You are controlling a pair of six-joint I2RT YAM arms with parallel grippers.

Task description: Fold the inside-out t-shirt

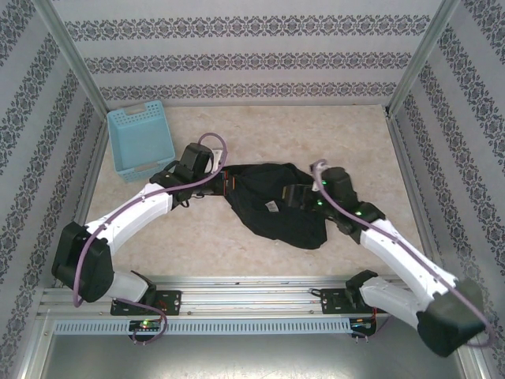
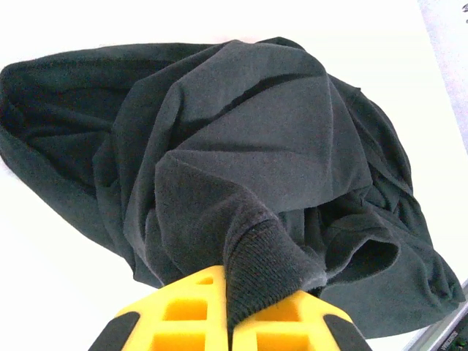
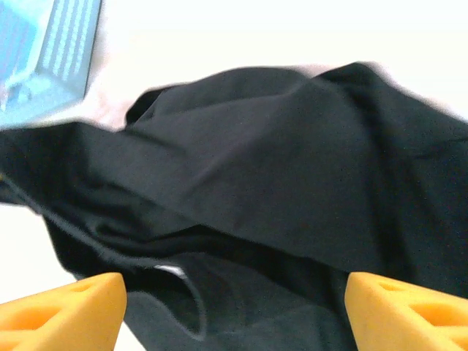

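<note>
The inside-out t-shirt (image 1: pixel 276 204) lies bunched in a black heap at the middle of the table, a small white tag (image 1: pixel 271 206) showing on top. My left gripper (image 1: pixel 223 183) is at its left edge, shut on a ribbed hem of the t-shirt (image 2: pixel 267 263), which is pinched between the yellow fingers (image 2: pixel 190 311). My right gripper (image 1: pixel 298 194) sits over the heap's right side. In the right wrist view its yellow fingers (image 3: pixel 66 311) stand wide apart over the loose black t-shirt (image 3: pixel 278 190), holding nothing.
A light blue plastic basket (image 1: pixel 140 138) stands at the back left, close behind the left arm; its corner basket (image 3: pixel 44 58) is seen from the right wrist. Patterned walls and metal posts enclose the table on three sides.
</note>
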